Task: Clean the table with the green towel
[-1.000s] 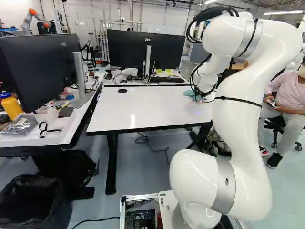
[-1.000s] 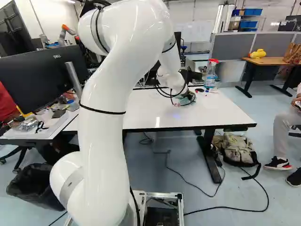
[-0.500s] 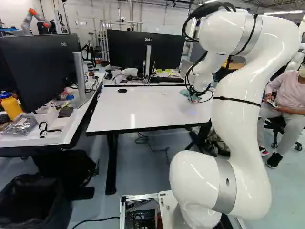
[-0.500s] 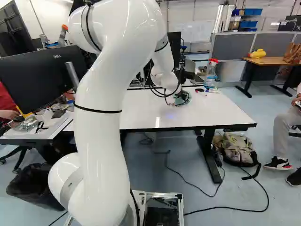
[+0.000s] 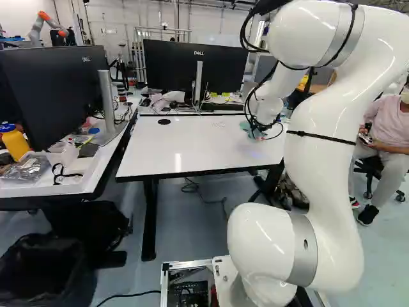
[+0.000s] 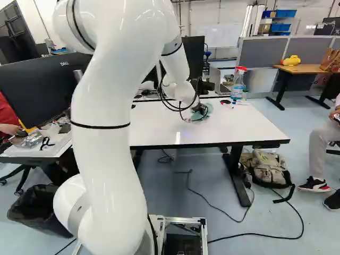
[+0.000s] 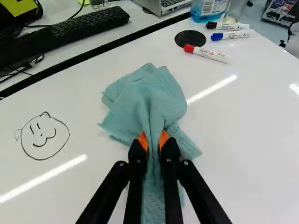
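At the far part of the white table [image 6: 159, 130], my gripper [image 6: 201, 110] is low over the top with the green towel [image 6: 208, 111] under it. In the wrist view my gripper [image 7: 153, 142] is shut on a pinched fold of the green towel [image 7: 145, 102], an orange pad on each side. The rest of the cloth spreads ahead of the fingers on the tabletop. A round face drawn in black marker [image 7: 45, 136] stands on the white surface beside the towel, apart from it.
Black, blue and red markers [image 7: 212, 55] lie near a spray bottle [image 6: 238, 84] at the table's far edge. Beyond that edge are a keyboard [image 7: 88, 23], a laptop and a monitor [image 5: 195, 66]. Another monitor [image 5: 54, 96] stands on the side desk. Another robot [image 5: 46, 24] is far back.
The arm has swung leftward over the table, carrying the towel along, and the drawn marks now show beside it in the left base view. The base has not moved.
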You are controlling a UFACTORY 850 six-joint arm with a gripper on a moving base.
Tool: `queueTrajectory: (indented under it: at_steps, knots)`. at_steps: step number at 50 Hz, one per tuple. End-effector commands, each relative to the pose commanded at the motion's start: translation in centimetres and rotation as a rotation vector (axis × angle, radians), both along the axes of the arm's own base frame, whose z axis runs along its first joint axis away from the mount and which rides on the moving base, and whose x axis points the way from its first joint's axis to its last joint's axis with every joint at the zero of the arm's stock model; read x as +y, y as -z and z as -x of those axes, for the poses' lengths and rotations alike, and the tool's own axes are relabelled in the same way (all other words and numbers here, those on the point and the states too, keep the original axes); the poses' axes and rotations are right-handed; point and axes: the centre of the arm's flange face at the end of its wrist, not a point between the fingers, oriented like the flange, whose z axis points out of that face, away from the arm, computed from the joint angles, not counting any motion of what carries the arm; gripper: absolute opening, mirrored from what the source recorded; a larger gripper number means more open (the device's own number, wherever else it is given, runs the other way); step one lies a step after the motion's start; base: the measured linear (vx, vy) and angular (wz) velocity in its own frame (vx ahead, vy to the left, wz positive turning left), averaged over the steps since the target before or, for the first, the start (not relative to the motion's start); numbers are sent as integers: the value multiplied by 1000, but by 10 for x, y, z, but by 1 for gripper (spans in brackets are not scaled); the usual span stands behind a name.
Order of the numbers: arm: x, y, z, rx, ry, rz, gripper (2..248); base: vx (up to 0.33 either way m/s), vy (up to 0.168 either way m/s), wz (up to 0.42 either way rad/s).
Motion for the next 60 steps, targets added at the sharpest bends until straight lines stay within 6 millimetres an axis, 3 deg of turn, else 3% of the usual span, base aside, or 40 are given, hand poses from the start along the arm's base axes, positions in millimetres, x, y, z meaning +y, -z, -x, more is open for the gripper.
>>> queueTrajectory:
  at_steps: [18, 35, 45, 60]
  knots:
    - [14, -3, 33, 19, -1, -7, 45, 0, 0, 0]
    - [3, -4, 59, 29, 36, -12, 45, 0, 0, 0]
    - [-13, -3, 56, 24, 62, -10, 45, 0, 0, 0]
    - [-36, -1, 36, 10, 84, -5, 45, 0, 0, 0]
